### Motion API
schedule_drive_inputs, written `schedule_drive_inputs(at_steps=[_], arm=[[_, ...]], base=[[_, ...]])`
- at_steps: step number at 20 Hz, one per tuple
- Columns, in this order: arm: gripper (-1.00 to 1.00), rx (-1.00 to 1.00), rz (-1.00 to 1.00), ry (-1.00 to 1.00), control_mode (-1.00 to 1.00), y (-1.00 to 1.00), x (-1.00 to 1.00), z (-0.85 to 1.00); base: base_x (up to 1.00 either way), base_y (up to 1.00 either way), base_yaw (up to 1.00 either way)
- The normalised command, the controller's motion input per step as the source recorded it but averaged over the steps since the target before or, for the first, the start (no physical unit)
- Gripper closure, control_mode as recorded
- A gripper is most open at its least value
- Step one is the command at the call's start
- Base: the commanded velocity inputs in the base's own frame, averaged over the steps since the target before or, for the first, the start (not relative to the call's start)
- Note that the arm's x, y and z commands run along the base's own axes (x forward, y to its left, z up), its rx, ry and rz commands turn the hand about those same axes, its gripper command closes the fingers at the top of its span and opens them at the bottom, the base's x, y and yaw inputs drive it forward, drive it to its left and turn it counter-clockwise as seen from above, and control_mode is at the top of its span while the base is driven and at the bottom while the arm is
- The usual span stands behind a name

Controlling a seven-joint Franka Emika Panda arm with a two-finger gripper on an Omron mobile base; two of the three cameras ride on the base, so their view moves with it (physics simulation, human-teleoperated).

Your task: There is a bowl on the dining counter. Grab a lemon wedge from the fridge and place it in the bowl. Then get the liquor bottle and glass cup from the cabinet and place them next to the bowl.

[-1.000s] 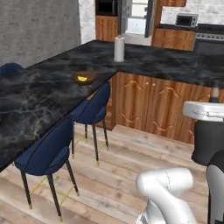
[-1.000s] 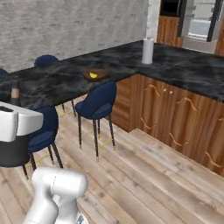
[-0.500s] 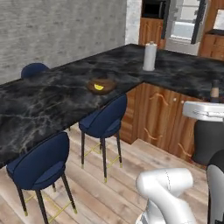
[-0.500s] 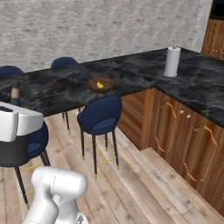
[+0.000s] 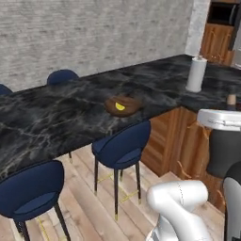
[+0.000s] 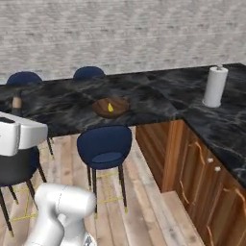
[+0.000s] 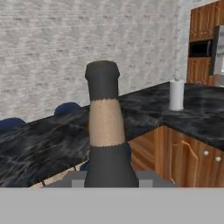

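Observation:
My gripper (image 7: 111, 178) is shut on the liquor bottle (image 7: 105, 131). The bottle is dark with a tan band on its neck, and it stands upright close in front of the hand camera. Its cap pokes up above the white hand in the left base view (image 5: 231, 99) and in the right base view (image 6: 17, 102). The dark-brown wooden bowl (image 5: 135, 104) (image 6: 98, 106) rests on the black marble dining counter (image 5: 56, 117) (image 6: 62, 103), near its front edge. The yellow lemon wedge (image 5: 120, 106) (image 6: 110, 107) lies inside the bowl. The glass cup is out of view.
A white paper towel roll (image 5: 196, 74) (image 6: 214, 86) stands on the worktop at the corner to the right. Blue stools (image 5: 122, 146) (image 5: 33, 190) (image 6: 104, 144) line the counter's near side. Wooden cabinet doors (image 6: 202, 168) run under the right worktop.
The whole picture has shifted as the base moved. The bowl and dining counter now sit nearer and more central. The bottle stays in my gripper.

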Motion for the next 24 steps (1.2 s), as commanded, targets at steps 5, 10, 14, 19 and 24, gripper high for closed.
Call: schedule_drive_inputs(at_steps=[5,10,14,19,24], arm=[[1.00,0.00,0.00,0.00,1.00,0.00,0.00,0.00],[1.00,0.00,0.00,0.00,1.00,0.00,0.00,0.00],[1.00,0.00,0.00,0.00,1.00,0.00,0.00,0.00],[1.00,0.00,0.19,0.17,-1.00,0.16,0.60,-0.01],[1.00,0.00,0.13,0.09,-1.00,0.27,1.00,-0.16]], base=[[1.00,-0.46,0.49],[0.93,-0.24,0.45],[0.77,-0.01,0.37],[0.13,0.01,0.06],[0.00,0.00,0.00]])
